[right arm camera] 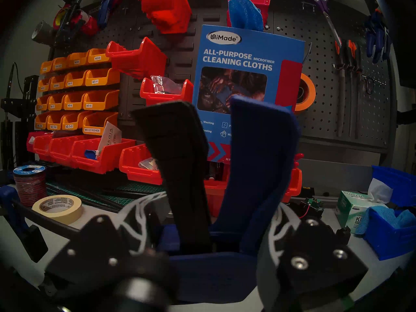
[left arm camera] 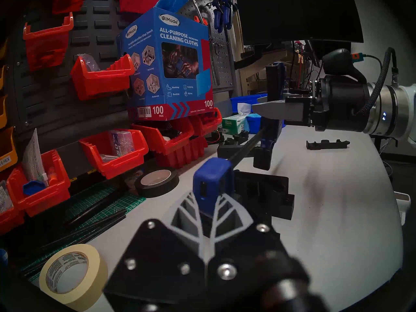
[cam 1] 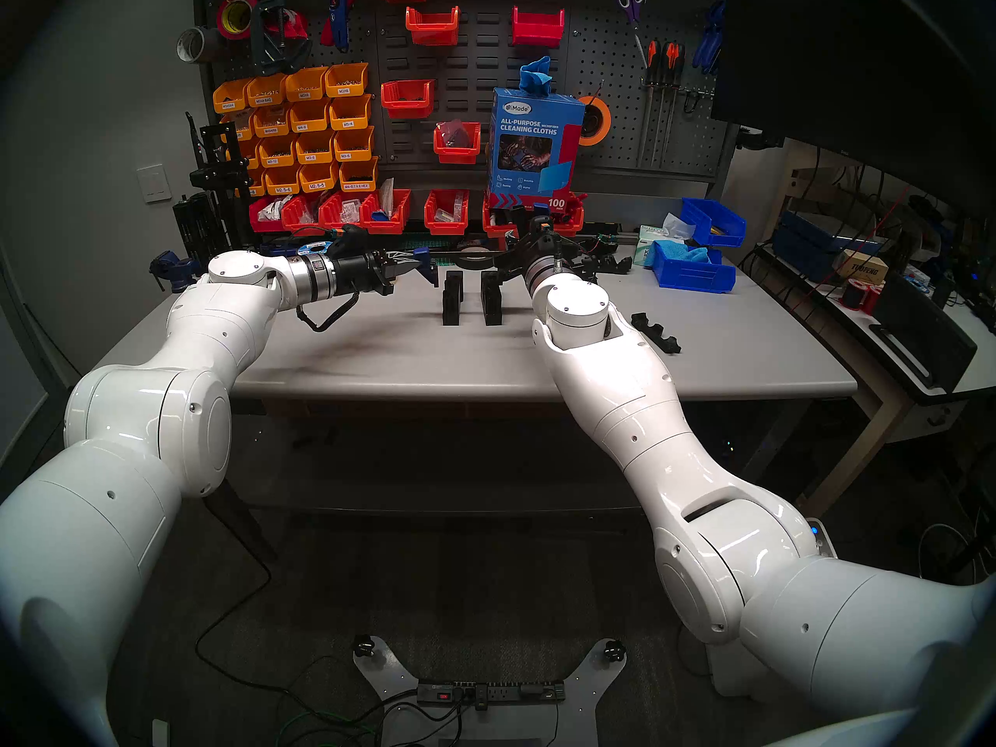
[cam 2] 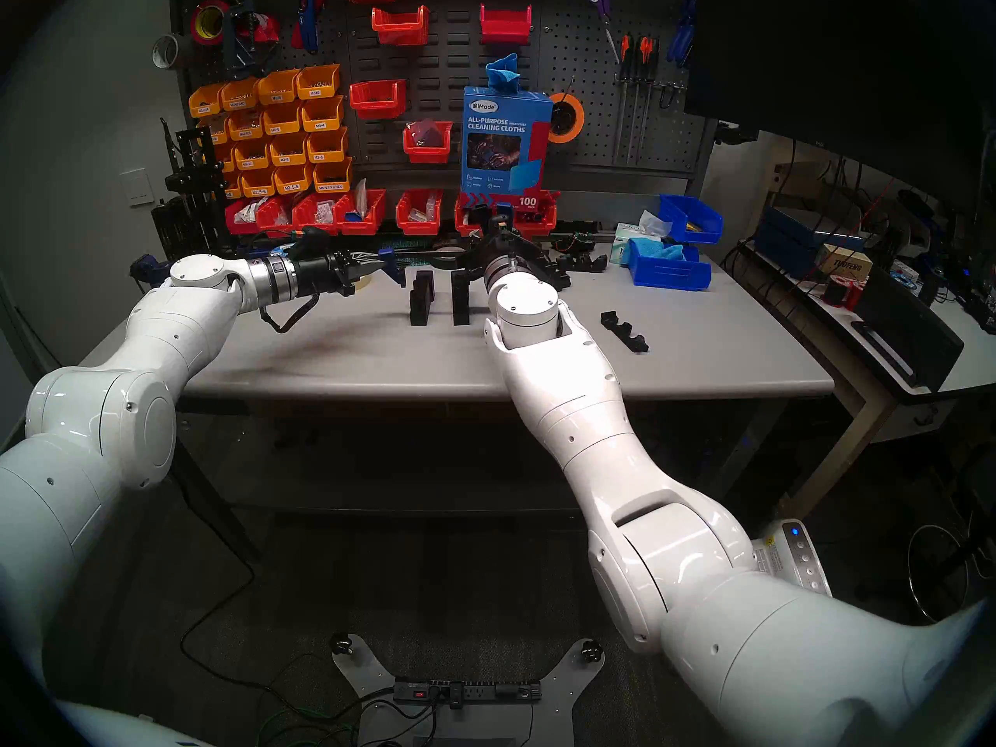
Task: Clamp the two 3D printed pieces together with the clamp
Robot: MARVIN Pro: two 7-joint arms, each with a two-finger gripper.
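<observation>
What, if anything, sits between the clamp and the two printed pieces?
Nothing visible. The clamp, gripped by the left hand and right hand, hangs just beyond the two printed pieces, standing apart on the table.

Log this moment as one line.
left gripper: shut on clamp end | right gripper: shut on clamp handle | two 3D printed pieces: apart on table, unclamped

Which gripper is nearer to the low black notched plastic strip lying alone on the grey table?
Right. The right gripper, shut on the blue bar clamp's handle, hangs left of the strip; the left gripper holds the clamp's far end, left of both upright blocks.
</observation>
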